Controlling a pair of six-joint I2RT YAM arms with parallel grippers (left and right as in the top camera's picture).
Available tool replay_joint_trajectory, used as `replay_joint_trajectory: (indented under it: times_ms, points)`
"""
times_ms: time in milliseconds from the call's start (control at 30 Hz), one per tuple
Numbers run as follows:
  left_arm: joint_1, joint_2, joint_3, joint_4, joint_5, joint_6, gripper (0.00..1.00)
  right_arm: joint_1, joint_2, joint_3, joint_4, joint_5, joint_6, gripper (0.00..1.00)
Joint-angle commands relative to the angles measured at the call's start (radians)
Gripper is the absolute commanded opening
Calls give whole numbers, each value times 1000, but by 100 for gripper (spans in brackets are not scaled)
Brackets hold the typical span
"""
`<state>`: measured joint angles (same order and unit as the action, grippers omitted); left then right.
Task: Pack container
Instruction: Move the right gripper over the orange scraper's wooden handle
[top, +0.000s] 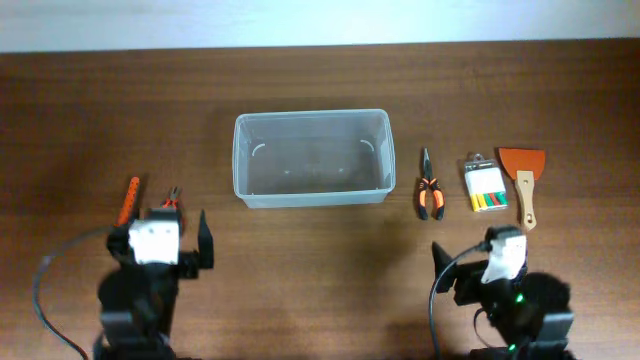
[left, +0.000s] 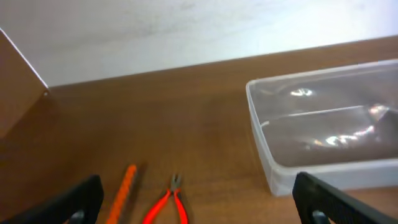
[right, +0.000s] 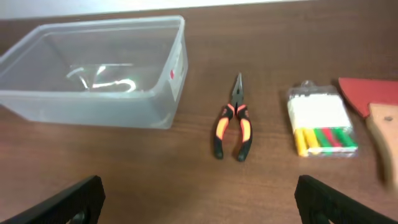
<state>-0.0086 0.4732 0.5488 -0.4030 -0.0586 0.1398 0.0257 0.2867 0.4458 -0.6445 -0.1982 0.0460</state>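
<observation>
The clear plastic container (top: 311, 158) stands empty at the table's middle; it also shows in the left wrist view (left: 329, 146) and the right wrist view (right: 93, 71). Left of it lie an orange-handled tool (top: 129, 200) (left: 124, 194) and small red pliers (top: 171, 199) (left: 169, 202). Right of it lie orange-and-black pliers (top: 430, 188) (right: 234, 121), a clear packet of coloured pieces (top: 485, 185) (right: 320, 124) and an orange scraper with a wooden handle (top: 523, 178) (right: 373, 112). My left gripper (top: 163, 252) (left: 199, 211) is open and empty, near the red pliers. My right gripper (top: 478, 268) (right: 199, 208) is open and empty.
The brown wooden table (top: 320, 80) ends at a pale wall along the back. A brown board (left: 18, 87) stands at the far left in the left wrist view.
</observation>
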Motion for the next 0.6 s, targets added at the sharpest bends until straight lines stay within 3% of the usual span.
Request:
replay_joint_trajectory:
  times_ms: [0,100,367,567]
  points:
    - [-3,185,166,-37,-17,-11,99,-6,175,179,-60,-15,-113,98]
    - [-3,344,302,-72,-17,-11,99,-6,347,349,-172,29,-177,98]
    - [-3,664,582,-122,-17,-11,99,-6,751,795,-381,23,-113,98]
    - [-3,781,653,-121,-17,-11,99,-61,921,921,-427,48,-40,98]
